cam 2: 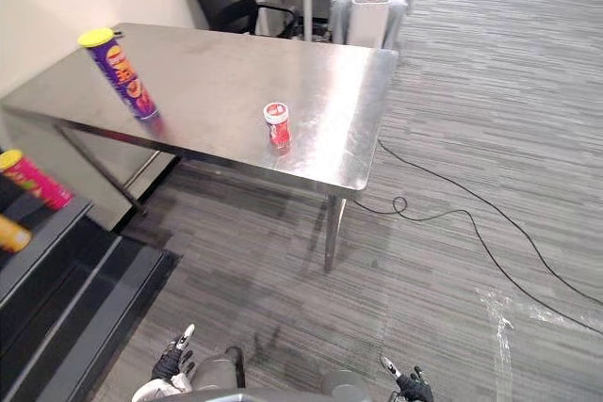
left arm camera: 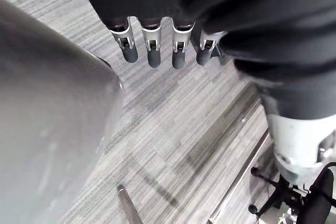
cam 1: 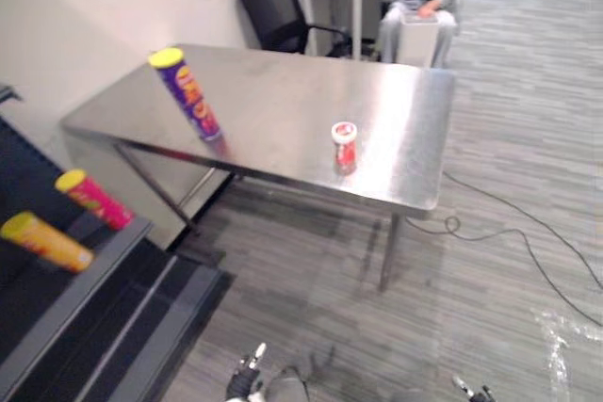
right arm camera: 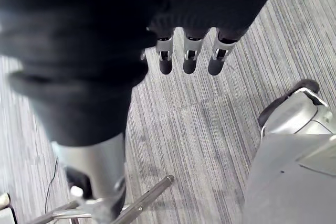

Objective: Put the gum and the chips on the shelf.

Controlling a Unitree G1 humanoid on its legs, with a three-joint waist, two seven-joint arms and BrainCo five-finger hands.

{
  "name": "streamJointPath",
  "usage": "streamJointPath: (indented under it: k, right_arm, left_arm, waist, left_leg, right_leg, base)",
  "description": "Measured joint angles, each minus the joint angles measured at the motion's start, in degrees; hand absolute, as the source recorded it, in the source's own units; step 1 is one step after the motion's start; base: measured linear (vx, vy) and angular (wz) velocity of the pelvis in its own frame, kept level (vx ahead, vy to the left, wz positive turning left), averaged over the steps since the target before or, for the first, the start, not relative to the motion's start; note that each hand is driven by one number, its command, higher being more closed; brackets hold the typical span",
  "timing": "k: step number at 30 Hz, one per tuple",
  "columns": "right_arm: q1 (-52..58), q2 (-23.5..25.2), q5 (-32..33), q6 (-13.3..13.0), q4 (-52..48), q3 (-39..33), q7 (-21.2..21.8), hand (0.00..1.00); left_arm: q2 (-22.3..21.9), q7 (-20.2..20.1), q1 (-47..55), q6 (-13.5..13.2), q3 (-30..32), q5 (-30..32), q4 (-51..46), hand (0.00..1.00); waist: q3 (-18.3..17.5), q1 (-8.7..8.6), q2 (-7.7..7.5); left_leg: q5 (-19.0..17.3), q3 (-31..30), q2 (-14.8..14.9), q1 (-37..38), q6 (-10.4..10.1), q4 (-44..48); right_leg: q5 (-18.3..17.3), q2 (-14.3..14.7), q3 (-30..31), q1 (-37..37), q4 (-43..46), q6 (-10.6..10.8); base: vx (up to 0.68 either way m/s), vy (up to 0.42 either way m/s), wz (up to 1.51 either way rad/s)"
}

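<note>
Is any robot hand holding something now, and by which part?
Nothing is held. The left robot hand and the right robot hand hang open above the floor; the chips can and the gum stand on the table.

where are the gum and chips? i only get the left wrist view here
observer: the chips can, purple with a yellow lid, stands on the steel table, toward its left side
operator: and the gum
observer: the gum jar, red with a white lid, stands near the table's front edge, right of the chips can
operator: right hand free
observer: yes, the right hand hangs open above the floor, holding nothing
</note>
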Motion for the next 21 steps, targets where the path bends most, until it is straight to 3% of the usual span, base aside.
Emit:
streamJointPath:
  k: [1,5,7,9,12,15,18,21]
  right_arm:
    - [0.3,1.4,0.0,0.0,0.2,-0.8,0.3,0.0]
    - [0.6,3.3,-0.6,0.2,1.0,-4.8,1.2,0.0]
    - [-1.1,2.2,-0.7,0.3,2.9,-4.6,1.2,0.0]
    - [-1.6,1.9,-1.1,0.3,3.0,-4.3,1.2,0.0]
    - [-2.6,1.6,-1.2,0.5,4.0,-4.2,1.1,0.0]
    - [-2.9,0.6,-1.3,0.8,4.9,-4.0,0.7,0.0]
    - [-2.6,-0.6,-1.2,0.9,5.6,-5.9,-0.1,0.0]
    - [-3.8,-1.9,-1.0,1.0,7.1,-12.7,-0.2,0.0]
  left_arm:
    - [0.7,0.0,0.1,0.1,0.0,0.1,0.4,0.0]
    - [2.3,0.0,-0.1,0.1,-0.8,0.6,3.3,0.0]
    - [2.5,0.1,-0.2,0.1,-2.8,0.6,4.5,0.0]
    - [2.6,0.1,-0.2,0.1,-4.8,0.6,4.7,0.0]
    - [3.4,0.2,-0.2,0.1,-7.0,0.8,4.7,0.0]
    - [4.0,0.3,-0.4,0.2,-7.6,4.8,4.7,0.0]
    - [4.1,0.9,-0.4,0.4,-7.4,6.9,4.7,0.0]
    - [4.1,1.3,0.5,1.1,-6.2,7.6,4.9,0.0]
  waist:
    - [-1.2,-0.03,-1.63]
    - [-3.3,0.07,-2.57]
    - [-3.6,0.08,-1.2]
    - [-3.5,0.17,-0.18]
    - [-3.5,0.56,0.01]
    - [-3.6,0.52,0.27]
    - [-3.3,0.52,0.42]
    - [-3.4,0.81,0.61]
  left_leg:
    - [-0.9,2.5,-1.4,0.7,0.5,-0.5]
    - [-3.6,8.1,-3.0,2.0,2.9,-0.6]
    - [-3.6,12.6,-2.9,4.7,3.8,-3.6]
    - [-3.0,15.5,-3.2,6.9,4.7,-6.1]
    - [-2.6,19.0,-4.3,9.4,5.3,-8.8]
    - [-2.2,19.1,-5.2,9.9,5.5,-9.1]
    - [0.4,16.1,-6.3,9.8,5.2,-12.3]
    - [3.9,14.5,-7.1,11.2,4.9,-17.8]
  right_leg:
    - [1.4,-2.3,-0.9,-0.2,-1.0,1.7]
    - [7.2,-5.6,-0.9,-0.4,-6.2,3.2]
    - [12.9,-7.0,-6.6,-1.5,-7.9,3.1]
    - [15.8,-8.5,-15.2,-1.5,-9.2,2.8]
    - [16.8,-10.8,-27.7,-1.1,-10.8,2.6]
    - [16.9,-11.0,-29.5,0.8,-14.7,2.6]
    - [17.2,-11.0,-32.2,1.7,-17.5,3.1]
    - [17.8,-10.2,-34.0,2.5,-19.6,4.1]
  base:
    - [0.29,0.442,-0.81]
    - [0.19,0.338,-0.7]
    - [0.09,0.246,-0.88]
    - [0.06,0.198,-0.79]
    - [0.03,0.111,-0.6]
    - [0.0,-0.005,-0.22]
    - [-0.03,-0.058,0.26]
    - [-0.06,-0.049,0.23]
